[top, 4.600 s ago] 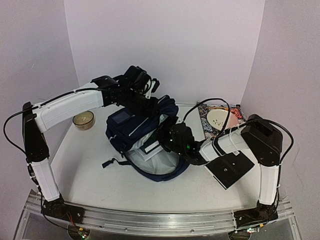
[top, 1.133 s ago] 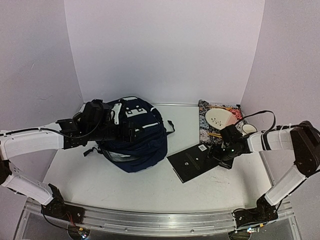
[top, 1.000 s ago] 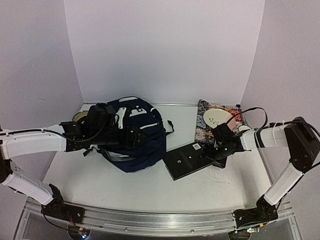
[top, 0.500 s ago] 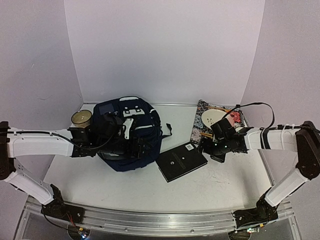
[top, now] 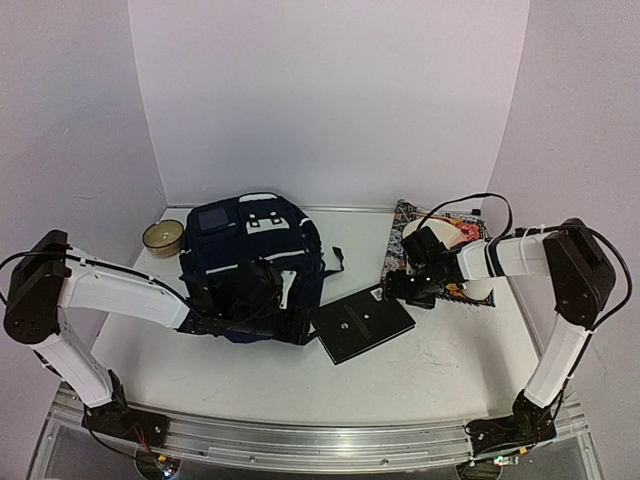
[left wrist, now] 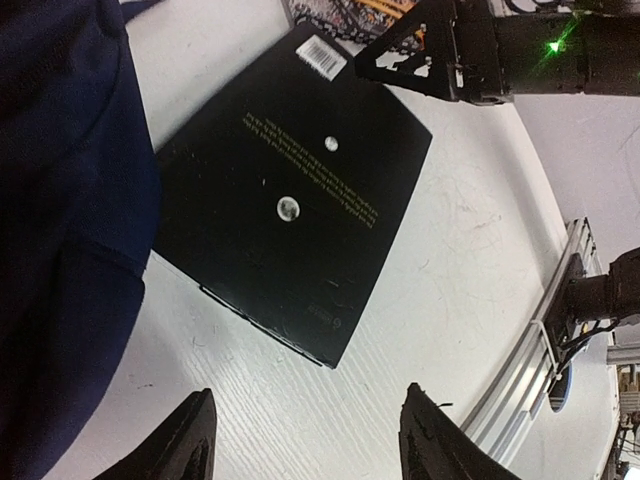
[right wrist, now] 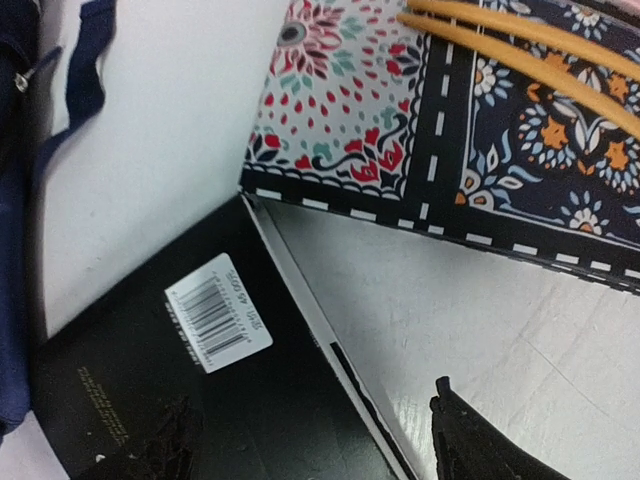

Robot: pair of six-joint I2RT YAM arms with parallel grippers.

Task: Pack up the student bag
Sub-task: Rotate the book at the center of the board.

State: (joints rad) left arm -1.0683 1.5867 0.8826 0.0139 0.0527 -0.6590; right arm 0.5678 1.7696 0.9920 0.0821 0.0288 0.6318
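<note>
Against the near-right edge of the backpack [top: 255,245], just right of centre, the black book [top: 365,322] has been slid in from the right and lies flat, so it is judged staged, not packed. Left gripper [left wrist: 310,445] is held spread and empty just near of the book; right gripper [right wrist: 320,440], also spread and empty, is set over its far-right corner by the patterned mat [right wrist: 350,130]. Versus the earliest frame, the backpack's grey lining is no longer exposed.
</note>
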